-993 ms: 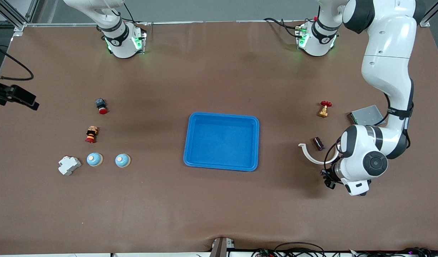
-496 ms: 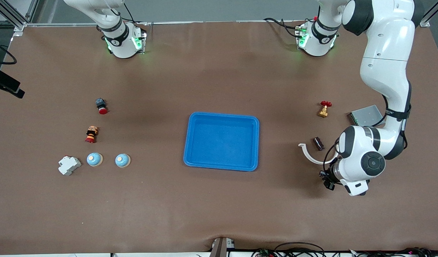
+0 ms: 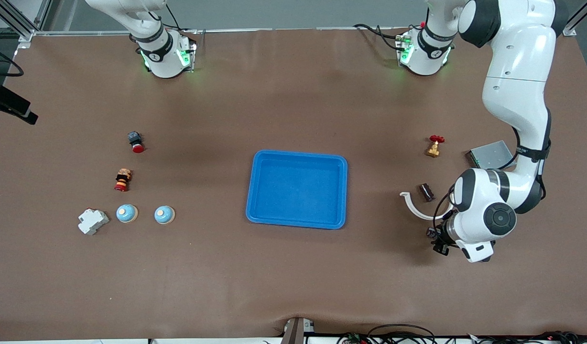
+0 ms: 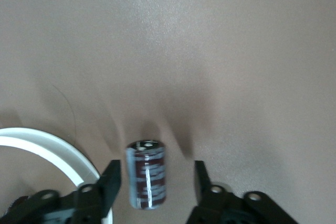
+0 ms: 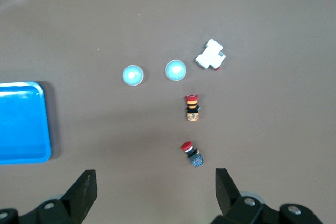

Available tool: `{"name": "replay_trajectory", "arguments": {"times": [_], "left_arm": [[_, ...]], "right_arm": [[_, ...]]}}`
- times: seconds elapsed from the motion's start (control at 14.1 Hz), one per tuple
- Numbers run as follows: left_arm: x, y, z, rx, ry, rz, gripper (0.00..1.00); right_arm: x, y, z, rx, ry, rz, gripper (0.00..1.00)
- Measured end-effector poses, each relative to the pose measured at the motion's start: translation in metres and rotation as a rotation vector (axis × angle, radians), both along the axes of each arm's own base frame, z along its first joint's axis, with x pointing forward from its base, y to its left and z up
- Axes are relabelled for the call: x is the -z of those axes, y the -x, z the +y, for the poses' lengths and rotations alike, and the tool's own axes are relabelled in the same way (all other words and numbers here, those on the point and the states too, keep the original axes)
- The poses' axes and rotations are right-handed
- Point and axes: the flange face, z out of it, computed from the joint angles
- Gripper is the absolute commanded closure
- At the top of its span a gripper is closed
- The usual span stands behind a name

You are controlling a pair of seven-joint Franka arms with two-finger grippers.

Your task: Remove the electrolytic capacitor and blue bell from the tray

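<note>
Front view: we find the tray emptied, left gripper parted around the grounded capacitor, right gripper idling wide open.

My two arms are glossy white with black joint bands — green lights glow at both bases (black cables trail from each), black fingers.

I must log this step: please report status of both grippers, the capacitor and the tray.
Left gripper open, capacitor released between fingers, on table beside white ring. Right gripper open, waiting high. Tray empty. Nothing blocking.
</note>
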Motion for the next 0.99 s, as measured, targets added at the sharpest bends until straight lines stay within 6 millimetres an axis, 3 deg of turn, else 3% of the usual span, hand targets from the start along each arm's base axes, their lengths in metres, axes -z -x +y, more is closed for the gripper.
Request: {"name": "replay_trajectory", "arguments": {"times": [0.28, 0.64, 0.78, 0.99], "left_arm": [[-0.006, -0.003, -0.003, 0.007, 0.003, -0.011, 0.0], [-0.024, -0.001, 0.011, 0.137, -0.008, 0.036, 0.0], [-0.046, 0.0, 0.036, 0.23, -0.011, 0.068, 0.0], [-0.09, 0.007, 0.091, 0.385, 0.004, 0.118, 0.0]], "right_arm": [[-0.001, 0.004, 0.001, -0.002, -0.008, 0.015, 0.0], [0.0, 0.004, 0.001, -0.002, -0.009, 0.017, 0.0], [0.003, 0.004, 0.001, -0.002, -0.01, 0.022, 0.0], [0.006, 0.003, 0.001, -0.002, -0.011, 0.028, 0.0]]}}
